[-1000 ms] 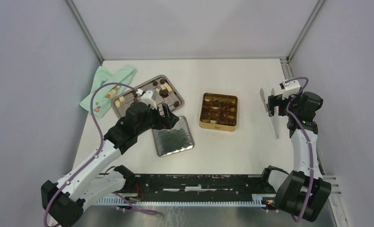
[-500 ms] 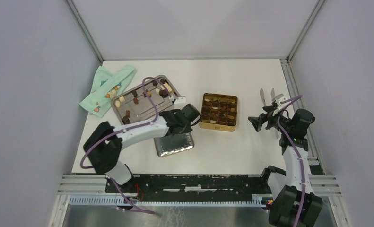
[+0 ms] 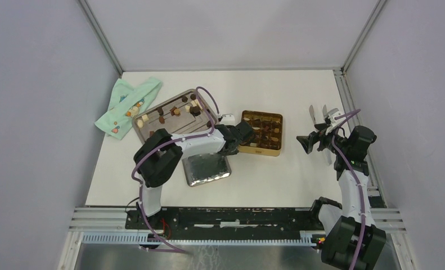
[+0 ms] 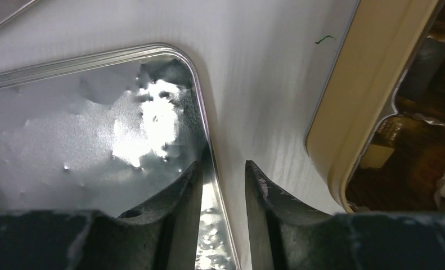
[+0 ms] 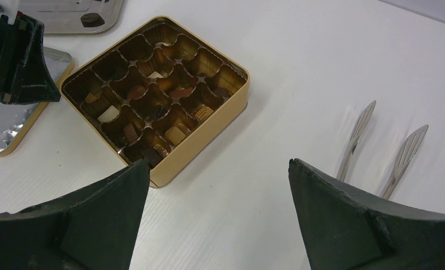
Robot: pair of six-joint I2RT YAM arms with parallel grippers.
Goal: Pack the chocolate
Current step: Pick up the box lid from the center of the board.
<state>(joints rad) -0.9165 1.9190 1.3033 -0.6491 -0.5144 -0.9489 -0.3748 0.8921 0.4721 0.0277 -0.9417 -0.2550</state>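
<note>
I am viewing the left arm (image 3: 193, 145) lying low, outstretched toward the gold tin (image 5: 203, 147), left gripper (image 4: 224, 169) narrowly parted, the silver tray's rim between its fingers; right gripper (image 5: 219, 163) hovering, gaping wide.

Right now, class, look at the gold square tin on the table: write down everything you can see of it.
The gold tin is square with rounded corners, metal-looking, lidless and open upward. A brown pleated insert divides it into a four-by-four grid of cups; several hold chocolates, dark, lighter brown or cream-white, others look empty. It sits flat on the white table, near its middle. The left gripper hovers at its left edge; contact cannot be told.
</note>
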